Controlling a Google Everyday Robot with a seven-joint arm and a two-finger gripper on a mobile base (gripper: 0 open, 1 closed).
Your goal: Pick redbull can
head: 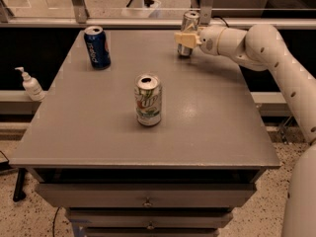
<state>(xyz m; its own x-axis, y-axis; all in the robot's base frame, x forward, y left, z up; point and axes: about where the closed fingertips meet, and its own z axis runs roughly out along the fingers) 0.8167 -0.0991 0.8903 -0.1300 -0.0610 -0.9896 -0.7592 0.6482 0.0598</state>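
Resting against the redbull can (190,19) near the worktop's (98,132) far right corner: gripper (185,39); cannot tell whether clamped. Best centred on the can, squeezed gently, lifted straight up.

Pepsi can (97,47) upright, table (212,122) far-left | 7up can (148,100) upright, centre | pump bottle (30,84) off-table, left
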